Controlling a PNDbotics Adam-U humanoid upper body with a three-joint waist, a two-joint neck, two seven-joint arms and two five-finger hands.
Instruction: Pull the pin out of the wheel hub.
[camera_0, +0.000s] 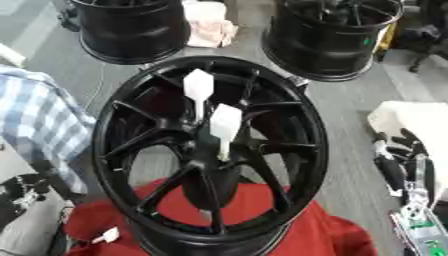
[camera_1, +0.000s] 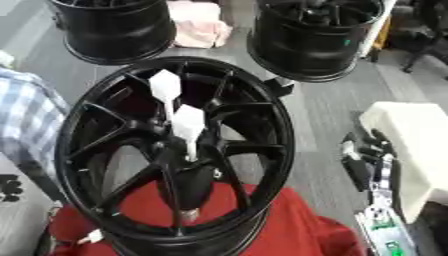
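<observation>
Black wheel hub (camera_0: 210, 150) stands on a red cloth (camera_0: 297, 230), face tilted up toward the camera. Two white pins (camera_0: 225, 129) stick out of its centre, one (camera_0: 199, 92) just above the other. Right robot hand (camera_1: 363, 162) sits well right of the hub, fingers relaxed and spread, grasping nothing. Left robot hand partly visible at the far left edge. Two more black wheels (camera_0: 131, 27) stand behind the hub; a small white piece (camera_0: 108, 235) lies on the cloth at the hub's lower left
</observation>
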